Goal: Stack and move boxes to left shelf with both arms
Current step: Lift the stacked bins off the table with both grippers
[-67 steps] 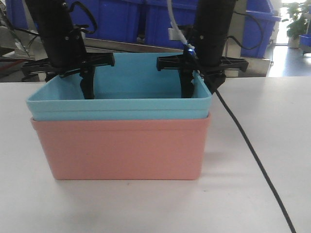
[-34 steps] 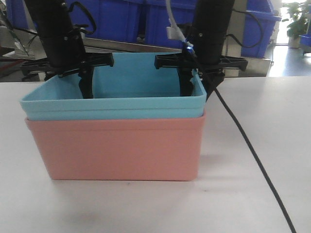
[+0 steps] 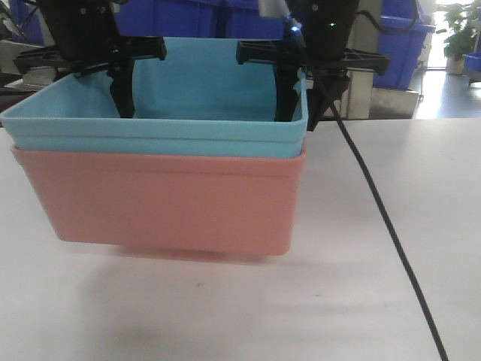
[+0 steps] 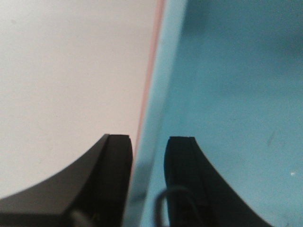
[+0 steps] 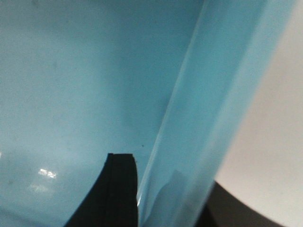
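The light blue box [image 3: 154,129] sits nested inside the salmon-pink box [image 3: 165,203]. The stack hangs slightly above the white table [image 3: 225,316], with a shadow beneath it. My left gripper [image 3: 113,90] is shut on the stack's left wall; the left wrist view shows the fingers [image 4: 113,156] astride the blue rim [image 4: 156,109], with a pink edge beside it. My right gripper [image 3: 302,101] is shut on the right wall, one finger inside the blue box [image 5: 85,85] and one outside it. The left shelf is out of view.
Large dark blue crates [image 3: 195,19] stand on a steel rack behind the stack. A black cable [image 3: 383,226] trails from the right arm across the table to the front edge. A steel frame [image 3: 376,98] and a plant [image 3: 455,30] are at the back right.
The stacked boxes have risen off the table and shifted to the left, looming larger in the front view. Both arms moved with them, still clamped on the side walls.
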Controlling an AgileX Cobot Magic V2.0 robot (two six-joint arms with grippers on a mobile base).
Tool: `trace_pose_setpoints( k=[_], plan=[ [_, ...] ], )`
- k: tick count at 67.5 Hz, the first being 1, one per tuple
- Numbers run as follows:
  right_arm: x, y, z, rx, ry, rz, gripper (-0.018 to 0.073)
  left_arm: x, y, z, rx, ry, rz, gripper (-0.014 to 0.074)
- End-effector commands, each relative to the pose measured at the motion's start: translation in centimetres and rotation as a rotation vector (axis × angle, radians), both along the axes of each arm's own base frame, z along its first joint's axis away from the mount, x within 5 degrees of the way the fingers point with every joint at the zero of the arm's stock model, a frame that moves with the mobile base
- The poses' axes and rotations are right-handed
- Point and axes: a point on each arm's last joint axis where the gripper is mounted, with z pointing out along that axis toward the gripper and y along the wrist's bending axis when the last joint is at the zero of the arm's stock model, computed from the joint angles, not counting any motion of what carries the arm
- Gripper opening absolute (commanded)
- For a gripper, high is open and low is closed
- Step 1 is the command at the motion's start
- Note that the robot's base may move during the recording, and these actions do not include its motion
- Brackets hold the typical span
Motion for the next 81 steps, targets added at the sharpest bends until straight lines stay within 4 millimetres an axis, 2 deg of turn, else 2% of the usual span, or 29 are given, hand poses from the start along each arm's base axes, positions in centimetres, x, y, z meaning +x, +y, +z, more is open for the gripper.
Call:
trace_pose_setpoints(
  k=[1,29,48,70,81],
  plan=[
    [0.0,-1.3,4.8,0.025,-0.197,-0.023,0.005,-2.3,0.2,6.1,-0.047,-0.122,-0.086,-0.0003],
    [-1.9,-2.1,9.0,0.071,-0.283,-0.026,0.005,-5.6,1.6,10.9,-0.017,-0.199,-0.149,-0.0003],
    [-2.9,-2.0,10.3,0.129,-0.273,-0.002,0.005,-8.9,2.8,14.2,-0.012,-0.217,-0.17,-0.0003],
    [-4.2,0.6,10.4,0.166,-0.267,0.084,0.005,-11.3,3.9,15.0,0.047,-0.135,-0.197,-0.0003],
    [-4.7,1.4,10.3,0.165,-0.256,0.109,0.005,-11.7,3.6,15.0,0.005,-0.122,-0.21,-0.0003]
  ],
)
